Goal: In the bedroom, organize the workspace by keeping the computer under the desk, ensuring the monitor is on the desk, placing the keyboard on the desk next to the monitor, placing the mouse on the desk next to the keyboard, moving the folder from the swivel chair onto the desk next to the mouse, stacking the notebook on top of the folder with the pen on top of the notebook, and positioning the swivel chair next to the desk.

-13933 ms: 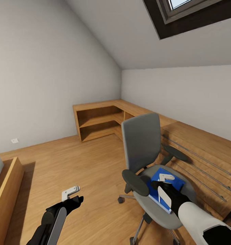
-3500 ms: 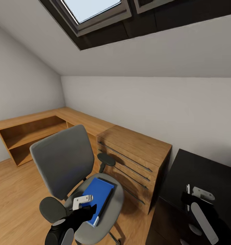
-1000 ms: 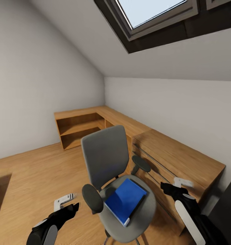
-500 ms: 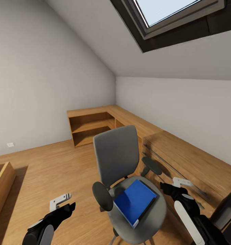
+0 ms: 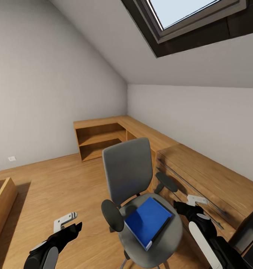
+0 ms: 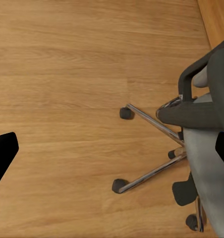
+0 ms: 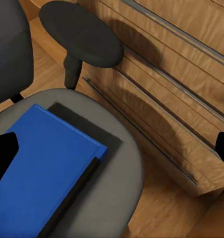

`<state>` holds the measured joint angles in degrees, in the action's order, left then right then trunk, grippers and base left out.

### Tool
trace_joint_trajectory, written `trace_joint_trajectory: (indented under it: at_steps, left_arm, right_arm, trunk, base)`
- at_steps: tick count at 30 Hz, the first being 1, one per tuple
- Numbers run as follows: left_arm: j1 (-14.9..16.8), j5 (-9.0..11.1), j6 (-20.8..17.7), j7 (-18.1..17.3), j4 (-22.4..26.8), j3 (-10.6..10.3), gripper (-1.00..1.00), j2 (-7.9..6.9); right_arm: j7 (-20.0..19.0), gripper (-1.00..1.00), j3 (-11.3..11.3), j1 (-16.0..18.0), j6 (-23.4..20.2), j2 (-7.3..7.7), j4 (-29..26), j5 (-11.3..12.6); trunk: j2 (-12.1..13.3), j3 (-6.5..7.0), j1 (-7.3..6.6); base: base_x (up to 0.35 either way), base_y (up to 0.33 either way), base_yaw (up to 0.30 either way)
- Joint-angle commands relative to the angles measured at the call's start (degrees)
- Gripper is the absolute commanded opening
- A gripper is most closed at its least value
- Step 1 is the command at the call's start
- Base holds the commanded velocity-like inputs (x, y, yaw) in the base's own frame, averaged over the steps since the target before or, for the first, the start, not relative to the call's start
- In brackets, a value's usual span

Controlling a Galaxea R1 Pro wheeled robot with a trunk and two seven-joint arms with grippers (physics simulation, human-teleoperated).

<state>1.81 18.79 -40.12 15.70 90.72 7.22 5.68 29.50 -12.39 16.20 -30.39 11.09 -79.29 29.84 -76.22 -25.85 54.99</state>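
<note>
head: folder (image 5: pixel 147 221) flat on swivel chair (image 5: pixel 131 175) seat, lower centre, long axis running upper right to lower left; right gripper (image 5: pixel 189 204) just right of it, nearer arm, fingers released; left gripper (image 5: pixel 66 223) lower left, well apart, released | left wrist: chair base (image 6: pixel 154 148) at right, nothing held | right wrist: folder (image 7: pixel 40 173) lower left, fingers parted, empty

Attic room in home: sloped white ceiling with skylight (image 5: pixel 193 18) upper right, wood plank floor (image 5: pixel 59 179), low wooden corner shelving (image 5: pixel 100 136) mid-frame, wooden drawer chest (image 5: pixel 208 183) right, grey swivel chair (image 5: pixel 128 172) centre.
</note>
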Motion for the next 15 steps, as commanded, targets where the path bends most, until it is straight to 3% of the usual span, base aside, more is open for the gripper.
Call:
trace_joint_trajectory:
  at_steps: [1, 11, 15]
  left_arm:
    - [0.04, 0.62, -0.22, 0.43, 0.07, 0.06, 1.0, 0.05]
    - [0.06, 0.6, -0.22, 0.42, 0.07, 0.06, 1.0, 0.05]
    - [0.06, 0.62, -0.22, 0.41, 0.07, 0.0, 1.0, 0.1]
  right_arm:
    - [0.66, 1.0, -0.22, 0.06, -0.05, 0.07, -0.07, 0.46]
    - [0.77, 1.0, -0.18, 0.06, 0.64, 0.07, -0.38, 0.46]
    - [0.85, 1.0, -0.26, 0.06, 2.47, 0.07, -0.16, 0.4]
  trunk:
    - [-0.04, -0.07, 0.0]
    - [-0.04, -0.07, 0.0]
    - [-0.04, -0.07, 0.0]
  base:
    - [0.0, 0.0, 0.0]
    - [0.0, 0.0, 0.0]
    - [0.0, 0.0, 0.198]
